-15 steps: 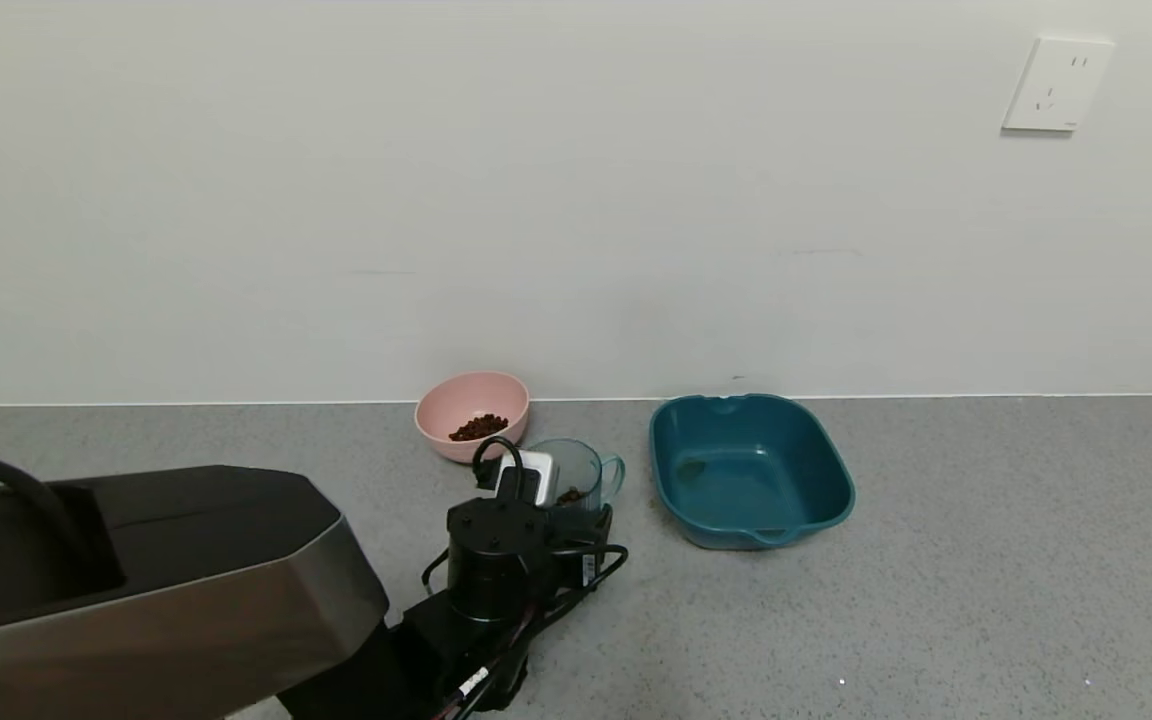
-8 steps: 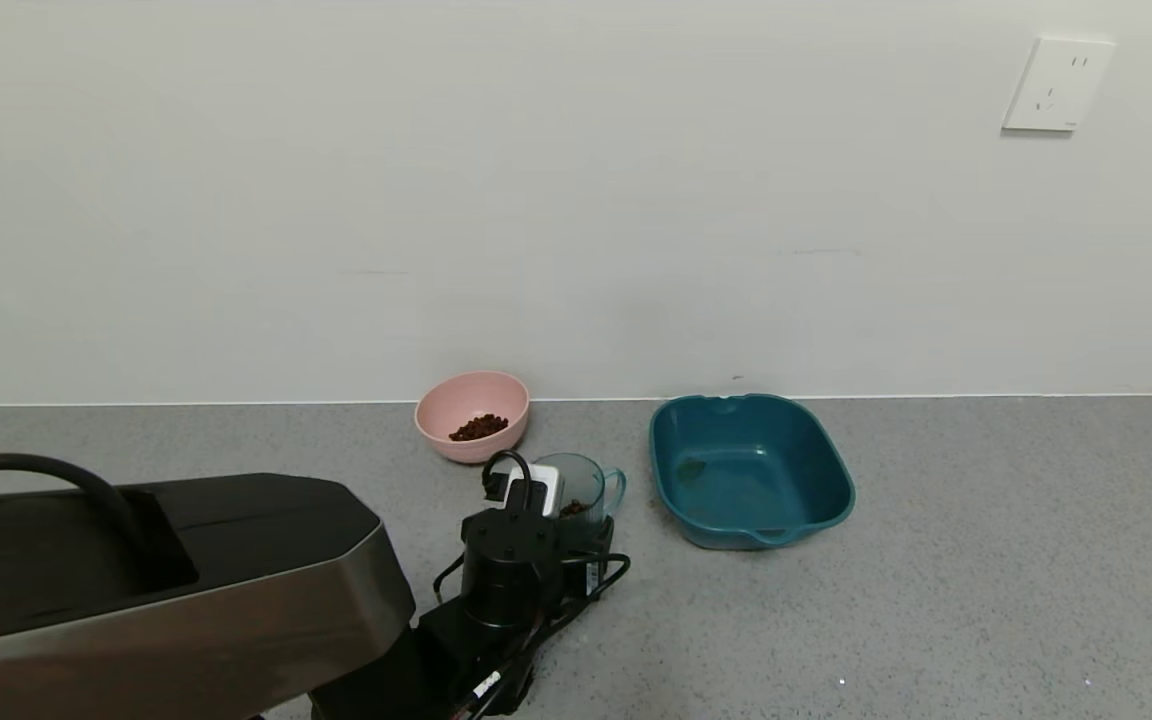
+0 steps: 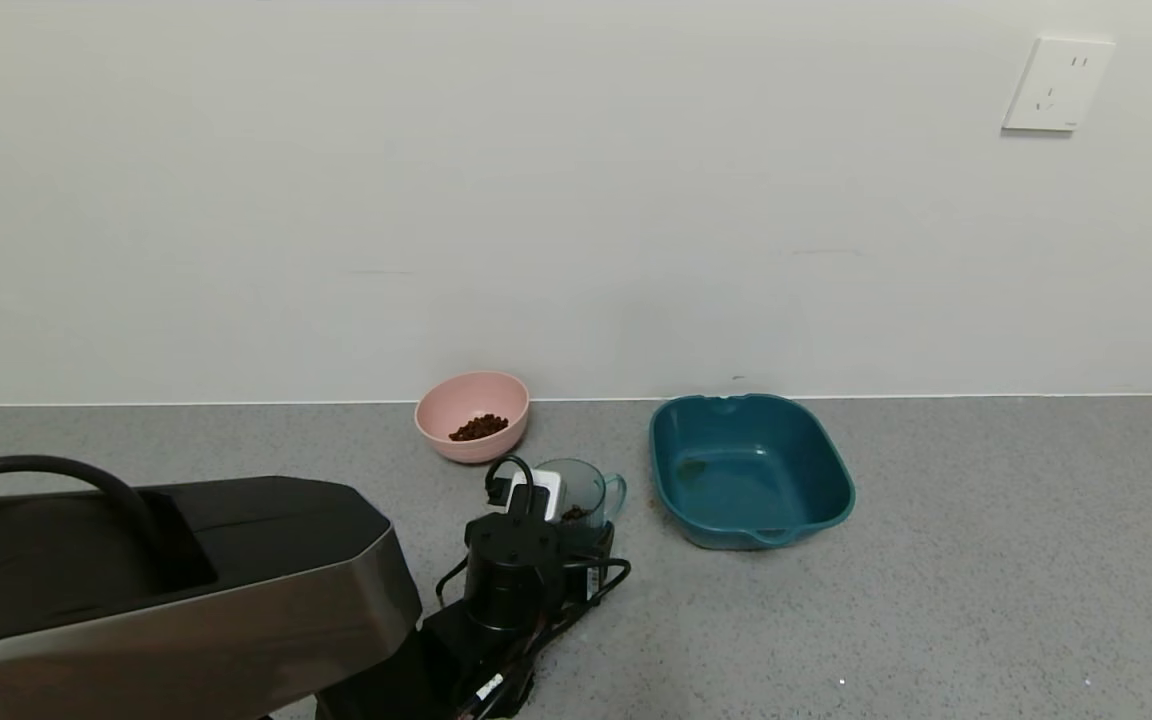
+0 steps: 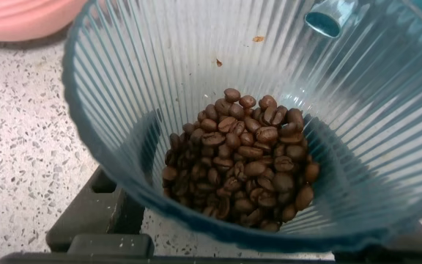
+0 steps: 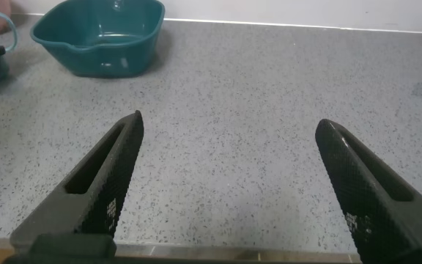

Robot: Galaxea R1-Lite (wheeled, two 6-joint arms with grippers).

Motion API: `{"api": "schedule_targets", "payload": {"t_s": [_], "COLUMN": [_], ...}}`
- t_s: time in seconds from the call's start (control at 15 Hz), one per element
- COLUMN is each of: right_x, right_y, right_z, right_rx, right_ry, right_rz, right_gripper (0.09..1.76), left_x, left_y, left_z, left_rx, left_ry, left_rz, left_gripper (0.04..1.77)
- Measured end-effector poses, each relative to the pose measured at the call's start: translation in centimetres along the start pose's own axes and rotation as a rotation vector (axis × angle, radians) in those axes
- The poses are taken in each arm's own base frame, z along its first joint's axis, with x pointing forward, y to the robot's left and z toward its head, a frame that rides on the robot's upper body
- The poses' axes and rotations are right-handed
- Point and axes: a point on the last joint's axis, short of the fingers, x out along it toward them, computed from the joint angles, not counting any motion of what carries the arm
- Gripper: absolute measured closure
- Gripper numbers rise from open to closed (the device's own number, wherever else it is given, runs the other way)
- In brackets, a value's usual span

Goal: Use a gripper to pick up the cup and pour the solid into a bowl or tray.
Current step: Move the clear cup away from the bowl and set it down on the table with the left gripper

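Left wrist view has me looking straight down into the cup (image 4: 255, 110), and my left gripper (image 3: 576, 525) is clamped partly open around its body, so I have it in hand. The solid (image 4: 240, 165), dark brown beans, lies in a loose heap at the bottom. From the head view the cup (image 3: 581, 490) stands upright on the grey counter (image 3: 936, 560), handle toward the teal basin (image 3: 751, 470), just in front of the pink bowl (image 3: 473, 415); whether its base is touching the counter I cannot tell. The bowl already holds a small heap of the same beans.

To do this step well, I judge I should lift straight up first, keeping the cup level so nothing spills, carry its lip over the middle of the pink bowl, then roll the wrist slowly. The ribbed plastic looks slippery, so no jerks.

My right gripper (image 5: 229, 183) is parked well off to the side, fingers spread wide over bare counter.
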Motion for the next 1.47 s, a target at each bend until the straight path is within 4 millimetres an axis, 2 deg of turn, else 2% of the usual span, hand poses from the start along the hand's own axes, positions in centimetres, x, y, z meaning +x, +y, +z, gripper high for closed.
{"api": "schedule_targets", "payload": {"t_s": [0.4,0.53,0.73,1.47], "right_x": [0.00,0.00,0.00,0.00], "right_y": [0.00,0.00,0.00,0.00], "right_z": [0.00,0.00,0.00,0.00], "right_rx": [0.001,0.000,0.000,0.001], "right_ry": [0.000,0.000,0.000,0.000], "right_rz": [0.000,0.000,0.000,-0.001], "right_gripper": [0.14,0.14,0.14,0.14], "left_x": [0.11,0.10,0.06,-0.65], "left_y": [-0.03,-0.03,0.01,0.23], "left_z": [-0.39,-0.54,-0.62,-0.15], "left_rx": [-0.003,-0.003,-0.002,0.006], "left_ry": [-0.004,0.001,0.004,0.013], "left_rz": [-0.001,-0.002,-0.002,-0.016], "left_gripper": [0.49,0.36,0.28,0.14]}}
